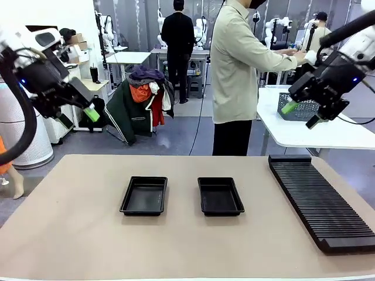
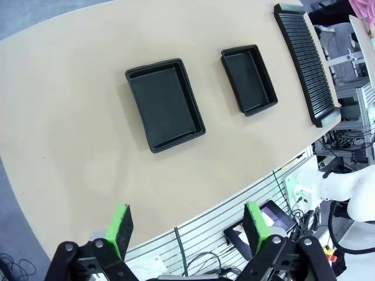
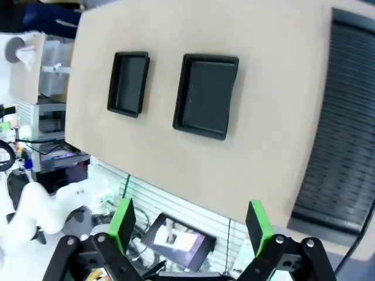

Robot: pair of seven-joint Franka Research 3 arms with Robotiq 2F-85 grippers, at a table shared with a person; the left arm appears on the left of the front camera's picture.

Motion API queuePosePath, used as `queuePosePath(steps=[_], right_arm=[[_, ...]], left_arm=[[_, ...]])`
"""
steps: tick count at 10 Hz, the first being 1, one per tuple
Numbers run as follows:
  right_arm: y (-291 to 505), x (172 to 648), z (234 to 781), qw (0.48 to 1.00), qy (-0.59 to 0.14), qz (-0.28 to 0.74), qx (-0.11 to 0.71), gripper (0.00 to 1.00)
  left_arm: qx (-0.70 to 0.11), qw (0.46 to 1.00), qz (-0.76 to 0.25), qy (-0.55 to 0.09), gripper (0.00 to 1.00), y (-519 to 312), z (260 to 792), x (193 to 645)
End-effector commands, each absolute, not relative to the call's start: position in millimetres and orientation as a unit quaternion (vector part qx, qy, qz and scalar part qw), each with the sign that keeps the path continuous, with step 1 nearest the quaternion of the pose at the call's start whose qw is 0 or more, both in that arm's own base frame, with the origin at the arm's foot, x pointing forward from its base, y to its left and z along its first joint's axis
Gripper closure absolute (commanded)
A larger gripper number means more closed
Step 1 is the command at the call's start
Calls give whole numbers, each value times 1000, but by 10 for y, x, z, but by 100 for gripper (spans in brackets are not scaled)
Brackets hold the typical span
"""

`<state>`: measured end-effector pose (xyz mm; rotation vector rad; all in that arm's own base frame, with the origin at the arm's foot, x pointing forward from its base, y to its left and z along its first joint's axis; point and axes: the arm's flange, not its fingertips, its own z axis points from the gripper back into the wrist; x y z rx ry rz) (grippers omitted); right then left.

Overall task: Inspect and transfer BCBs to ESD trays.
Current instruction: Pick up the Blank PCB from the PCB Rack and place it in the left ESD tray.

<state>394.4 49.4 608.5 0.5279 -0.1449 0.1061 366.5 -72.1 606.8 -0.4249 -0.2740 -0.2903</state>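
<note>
Two ESD trays lie side by side mid-table, both with bare black floors: the left tray [image 1: 144,195] [image 2: 164,104] [image 3: 129,84] and the right tray [image 1: 220,196] [image 2: 248,79] [image 3: 206,95]. The BCBs are out of view. My left gripper [image 1: 79,117] [image 2: 188,225] hangs open high above the table's left side, nothing between its green pads. High over the right side, my right gripper [image 1: 300,115] [image 3: 190,225] is open too and holds nothing.
A long black ribbed rack [image 1: 319,199] [image 2: 304,58] [image 3: 340,117] lies along the table's right side. A person [image 1: 234,76] stands beyond the far edge, turned toward a white table [image 1: 304,132] that carries a grey basket [image 1: 302,111].
</note>
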Motion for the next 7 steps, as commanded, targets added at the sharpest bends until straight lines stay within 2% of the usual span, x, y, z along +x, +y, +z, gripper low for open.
queuePosePath(steps=[1,3,7], right_arm=[[369,3989,6310,957,-46,20,285,0],[176,3965,6512,953,-32,7,300,0],[-168,3810,6891,946,-63,-10,318,0]], left_arm=[[-219,961,-118,-122,0,-735,6251,3677],[-209,965,-108,-113,0,-691,6444,3612],[-218,963,-112,-109,0,-566,6946,3308]])
